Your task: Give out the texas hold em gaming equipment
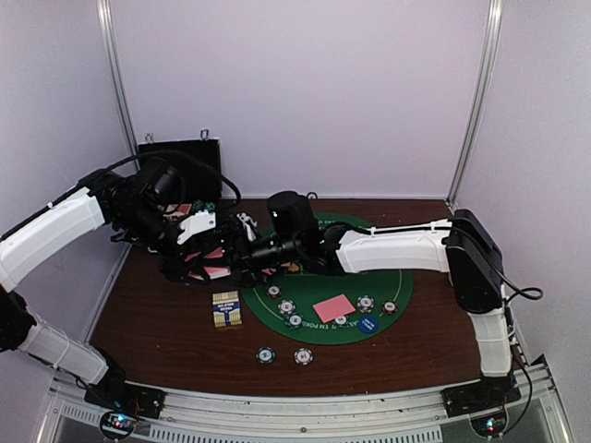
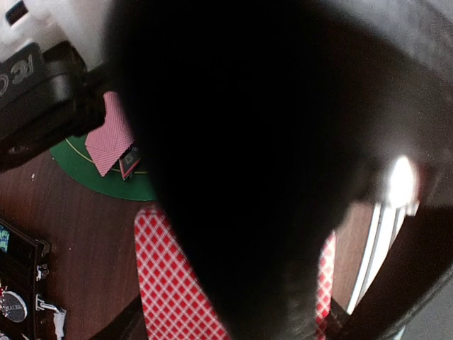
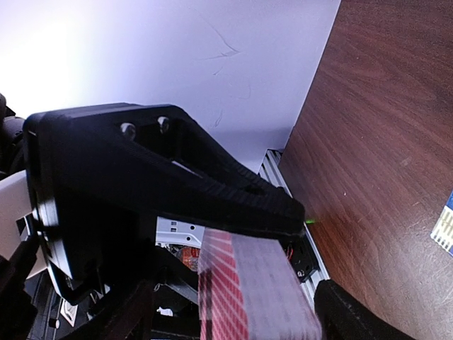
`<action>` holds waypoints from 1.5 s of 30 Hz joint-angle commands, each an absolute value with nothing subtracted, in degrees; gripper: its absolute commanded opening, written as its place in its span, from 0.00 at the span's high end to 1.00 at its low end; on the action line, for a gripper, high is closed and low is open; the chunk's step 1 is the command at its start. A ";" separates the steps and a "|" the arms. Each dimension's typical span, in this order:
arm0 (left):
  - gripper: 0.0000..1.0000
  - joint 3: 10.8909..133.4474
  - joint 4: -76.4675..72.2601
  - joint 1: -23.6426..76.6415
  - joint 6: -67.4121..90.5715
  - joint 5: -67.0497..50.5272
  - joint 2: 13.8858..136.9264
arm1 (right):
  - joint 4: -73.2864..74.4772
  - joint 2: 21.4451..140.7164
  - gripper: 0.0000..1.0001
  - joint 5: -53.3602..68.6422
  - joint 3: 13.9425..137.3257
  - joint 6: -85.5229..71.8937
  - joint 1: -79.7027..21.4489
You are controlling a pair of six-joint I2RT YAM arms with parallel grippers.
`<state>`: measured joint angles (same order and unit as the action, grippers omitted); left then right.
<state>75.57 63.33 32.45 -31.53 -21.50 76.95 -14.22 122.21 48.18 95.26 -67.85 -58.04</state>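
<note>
You get little readable text here.
- Green mat, lower edge in top view: white lettering, only fragment "EM POKE" legible.
- Blue disc: white print, too small to read.
- Card box: print illegible.
- Black part, upper left of left wrist view: pale letters, cut off.

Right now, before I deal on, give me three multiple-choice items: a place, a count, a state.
1. Relative to the green mat, the card box lies: A on it; B left of it, on wood; C behind it.
2. Poker chips off the mat, in front of it: A none; B five; C two.
3. The left gripper: A clamping a card stack; B open, empty; C clamping a chip.
B, box beside the mat's left rim; C, two chips on wood; A, stack held between the jaws.
</note>
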 commanded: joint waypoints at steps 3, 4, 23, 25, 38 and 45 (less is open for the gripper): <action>1.00 77.70 61.70 32.26 -31.20 -23.02 76.73 | -13.19 125.48 0.23 49.17 99.77 -68.72 -58.32; 1.00 77.70 61.70 32.26 -31.20 -22.91 76.69 | -12.84 125.86 0.25 49.21 100.03 -68.75 -58.23; 1.00 77.34 61.89 32.26 -31.29 -23.02 76.22 | -8.98 120.63 0.45 46.36 90.46 -65.50 -53.89; 1.00 77.26 61.94 32.28 -31.29 -23.01 76.21 | -8.94 120.17 0.47 46.63 90.23 -65.38 -53.75; 1.00 76.99 61.97 32.26 -31.28 -22.90 76.13 | -6.36 114.90 0.65 47.20 89.12 -63.30 -52.30; 1.00 76.82 62.01 32.28 -31.38 -22.55 75.95 | -6.26 112.11 0.83 47.43 88.73 -63.69 -52.21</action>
<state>75.66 62.81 32.45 -31.53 -21.43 77.34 -7.53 115.46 48.29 89.97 -64.20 -52.80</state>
